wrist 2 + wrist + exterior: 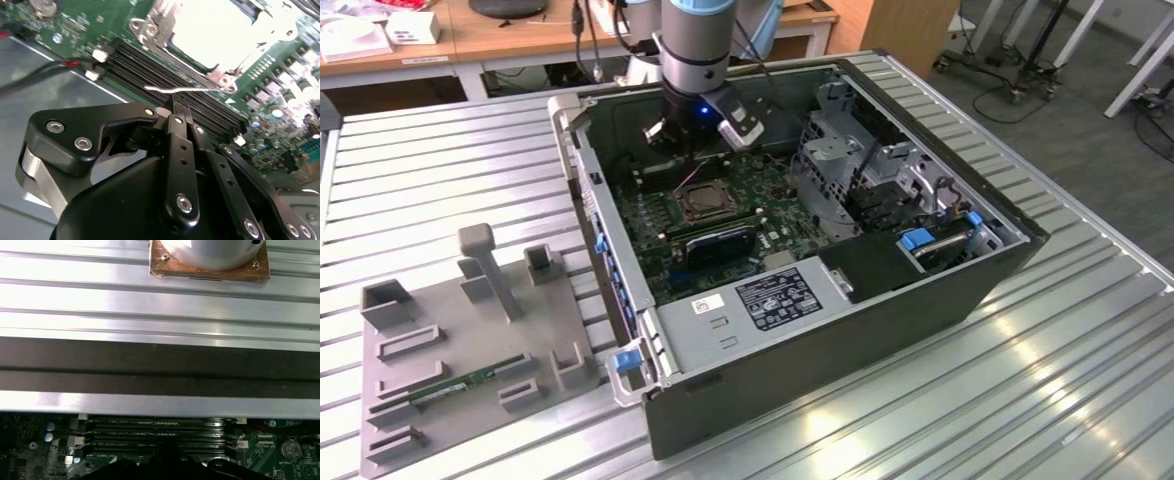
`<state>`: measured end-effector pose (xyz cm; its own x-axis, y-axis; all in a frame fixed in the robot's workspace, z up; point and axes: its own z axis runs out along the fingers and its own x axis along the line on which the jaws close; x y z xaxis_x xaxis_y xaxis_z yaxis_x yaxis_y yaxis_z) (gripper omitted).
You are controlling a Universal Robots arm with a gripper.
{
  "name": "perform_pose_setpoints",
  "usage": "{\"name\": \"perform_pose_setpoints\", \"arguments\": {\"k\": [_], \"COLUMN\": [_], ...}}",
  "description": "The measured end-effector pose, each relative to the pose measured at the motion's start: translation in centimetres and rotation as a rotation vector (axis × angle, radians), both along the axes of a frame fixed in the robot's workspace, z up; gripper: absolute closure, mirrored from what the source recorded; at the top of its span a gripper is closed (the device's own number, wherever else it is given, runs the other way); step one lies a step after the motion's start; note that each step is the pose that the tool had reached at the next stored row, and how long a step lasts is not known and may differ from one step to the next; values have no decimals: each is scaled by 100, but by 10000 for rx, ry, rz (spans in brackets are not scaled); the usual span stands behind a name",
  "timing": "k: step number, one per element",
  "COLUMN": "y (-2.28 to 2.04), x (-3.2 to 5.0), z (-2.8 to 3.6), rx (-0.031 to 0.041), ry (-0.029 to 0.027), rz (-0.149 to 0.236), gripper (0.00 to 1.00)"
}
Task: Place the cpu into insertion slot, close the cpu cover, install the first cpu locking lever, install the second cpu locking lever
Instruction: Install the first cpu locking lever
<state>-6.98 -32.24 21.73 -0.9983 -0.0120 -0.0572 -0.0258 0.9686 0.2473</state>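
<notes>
One computer case [881, 330], one motherboard [771, 185], one insertion slot [700, 203], one memory stick [454, 385], one fixture tray [443, 312].

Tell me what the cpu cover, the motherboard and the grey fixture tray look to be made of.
cpu cover: bare metal, probably steel, with a bright silver glare in the second wrist view.
motherboard: green lacquered circuit-board laminate, dotted with solder points and small parts.
grey fixture tray: matte and without shine, with blocky posts; likely plastic, perhaps printed.
</notes>
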Motion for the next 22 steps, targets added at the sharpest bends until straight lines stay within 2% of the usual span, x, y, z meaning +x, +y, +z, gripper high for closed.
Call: {"name": "perform_pose_setpoints", "arguments": {"k": [5, 15, 22], "y": [-1, -38, -50], "x": [-84, -70, -28], "z": [-1, 10, 32], "rx": [1, 7, 9], "ry": [-12, -12, -13], "rz": [0, 0, 1], "gripper": [89, 89, 89]}}
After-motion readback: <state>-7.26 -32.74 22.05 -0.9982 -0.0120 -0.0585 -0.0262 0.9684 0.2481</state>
